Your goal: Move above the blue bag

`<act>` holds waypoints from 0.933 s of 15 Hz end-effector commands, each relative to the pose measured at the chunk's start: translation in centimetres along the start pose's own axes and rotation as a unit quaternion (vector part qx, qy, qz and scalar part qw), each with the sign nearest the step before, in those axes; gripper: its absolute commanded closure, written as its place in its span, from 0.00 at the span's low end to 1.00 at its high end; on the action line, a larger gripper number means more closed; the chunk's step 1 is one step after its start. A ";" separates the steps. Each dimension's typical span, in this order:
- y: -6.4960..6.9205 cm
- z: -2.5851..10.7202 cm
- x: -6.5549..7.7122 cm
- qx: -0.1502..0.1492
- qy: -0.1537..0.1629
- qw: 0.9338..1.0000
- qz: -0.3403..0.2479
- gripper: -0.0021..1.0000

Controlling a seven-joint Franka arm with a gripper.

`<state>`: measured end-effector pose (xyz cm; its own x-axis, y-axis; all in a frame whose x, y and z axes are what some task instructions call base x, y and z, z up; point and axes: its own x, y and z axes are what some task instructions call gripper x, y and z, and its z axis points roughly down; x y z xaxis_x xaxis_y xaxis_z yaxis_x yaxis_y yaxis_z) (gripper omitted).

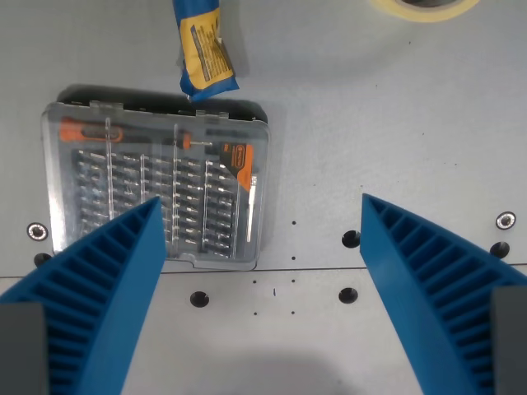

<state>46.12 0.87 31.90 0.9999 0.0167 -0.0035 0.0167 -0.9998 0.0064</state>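
Note:
The blue bag (205, 49) with a yellow label lies at the top of the wrist view, left of centre, its upper part cut off by the frame edge. Its lower end rests just beyond the far edge of a clear plastic screwdriver-bit case (156, 185). My gripper (259, 218) is open, with nothing between its two blue ribbed fingers (99, 288), which rise from the bottom corners. The gripper's midpoint sits below the bag in the picture and to its right, over bare grey table. The left finger overlaps the case's near corner.
A roll of pale tape (424, 8) peeks in at the top right. The grey table (370, 123) has several dark bolt holes (351, 239) and a seam running across near the case's front edge.

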 end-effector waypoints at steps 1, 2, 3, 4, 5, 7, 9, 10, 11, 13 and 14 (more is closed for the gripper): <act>0.0 -0.2 0.0 0.000 0.002 1.000 0.000 0.00; 0.0 -0.2 0.0 0.000 0.002 1.000 0.000 0.00; 0.0 -0.2 0.0 0.000 0.002 1.000 0.000 0.00; 0.0 -0.2 0.0 0.000 0.003 1.000 0.000 0.00; 0.0 -0.2 0.0 0.000 0.002 1.000 -0.001 0.00; 0.0 -0.1 0.0 0.000 0.002 1.000 -0.001 0.00; -0.1 0.1 0.1 -0.001 0.003 1.000 -0.002 0.00; -0.1 0.2 0.2 -0.002 0.004 1.000 -0.003 0.00; -0.1 0.3 0.3 -0.002 0.005 1.000 -0.004 0.00; -0.3 0.7 0.5 -0.003 0.007 1.000 -0.006 0.00; -0.3 0.9 0.6 -0.004 0.007 1.000 -0.007 0.00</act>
<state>46.43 0.99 31.12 0.9998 0.0191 -0.0069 0.0191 -0.9998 0.0070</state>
